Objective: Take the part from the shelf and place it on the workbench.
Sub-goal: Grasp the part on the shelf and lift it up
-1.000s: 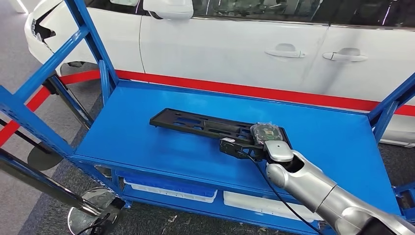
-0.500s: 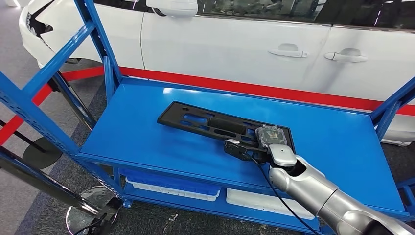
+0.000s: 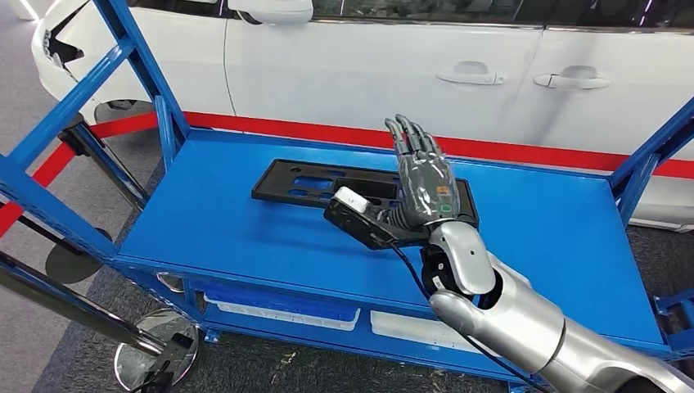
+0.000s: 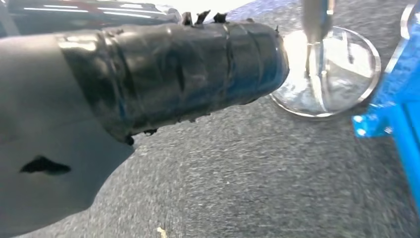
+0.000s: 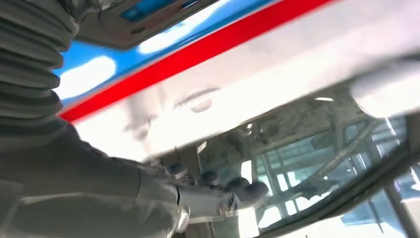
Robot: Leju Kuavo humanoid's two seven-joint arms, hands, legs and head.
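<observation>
Silver right hand (image 3: 424, 187) upright above black part (image 3: 315, 182), fingers (image 3: 407, 134) straight, empty.

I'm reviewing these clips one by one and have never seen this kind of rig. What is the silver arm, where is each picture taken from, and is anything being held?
The silver arm belongs to a two-legged humanoid robot; it ends in a right hand with dark fingers. The head view looks forward and down from high on the robot's body. The other two pictures come from cameras at the wrists, so they look tilted.

In the head view, a flat black part lies on a blue shelf, with a white car behind. The right hand is raised above the part with its fingers straight and spread, holding nothing.

The right wrist view is blurred: the hand's grey cover, the car's red stripe and windows. The left wrist view looks down at grey carpet and a round metal base; a dark taped cylinder sits close to the lens, and I cannot tell the left hand's state.
</observation>
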